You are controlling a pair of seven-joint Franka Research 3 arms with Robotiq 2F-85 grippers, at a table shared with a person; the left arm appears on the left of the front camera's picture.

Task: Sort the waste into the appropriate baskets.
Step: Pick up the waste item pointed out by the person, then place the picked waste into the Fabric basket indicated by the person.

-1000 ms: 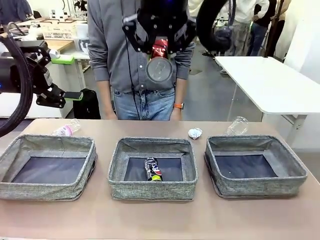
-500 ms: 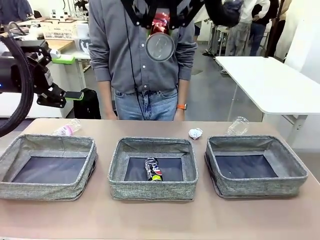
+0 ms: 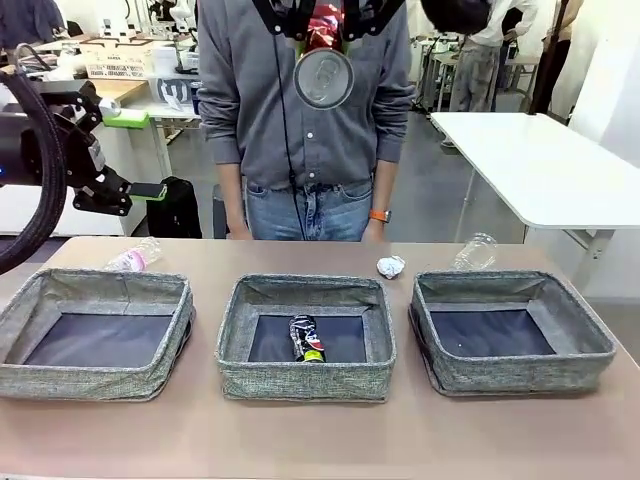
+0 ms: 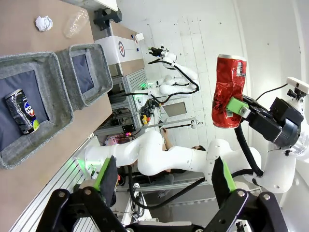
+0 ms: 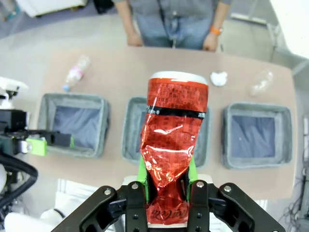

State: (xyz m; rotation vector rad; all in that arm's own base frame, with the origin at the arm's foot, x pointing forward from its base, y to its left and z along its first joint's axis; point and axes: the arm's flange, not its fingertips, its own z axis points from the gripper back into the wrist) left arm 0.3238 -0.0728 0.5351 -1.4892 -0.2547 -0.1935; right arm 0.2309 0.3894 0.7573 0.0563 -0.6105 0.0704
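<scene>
Front view, top centre: grips a crushed red drink can (image 3: 323, 62) in the right gripper (image 3: 322, 20), high above the desk. Sits higher in the picture than a second ago, up against the top edge now, so reads as a lift and carry under way, not a drop. Right wrist view: clamps the can's lower end between green pads (image 5: 141, 175), looking down on all three grey woven fabric baskets, with the can seemingly over the middle one. Means one piece of waste in transit, not yet sorted.

Left gripper (image 3: 135, 153): spread wide, nothing between the fingers, parked high beyond the desk's left edge.

Middle basket (image 3: 305, 292): holds a dark printed can (image 3: 306, 338) lying on the dark bottom. Left basket (image 3: 100, 286) and right basket (image 3: 510, 284): bare bottoms, as far as can be told.

Outside the baskets, along the desk's far edge:
- A clear plastic bottle with a pink label (image 3: 133, 257) lying just behind the left basket.
- A second clear plastic bottle (image 3: 475, 250) behind the right basket.
- A crumpled white paper ball (image 3: 390, 266) near the gap between the middle and right baskets.

Probably sends the red can in beside the printed one, with three items left after that.
</scene>
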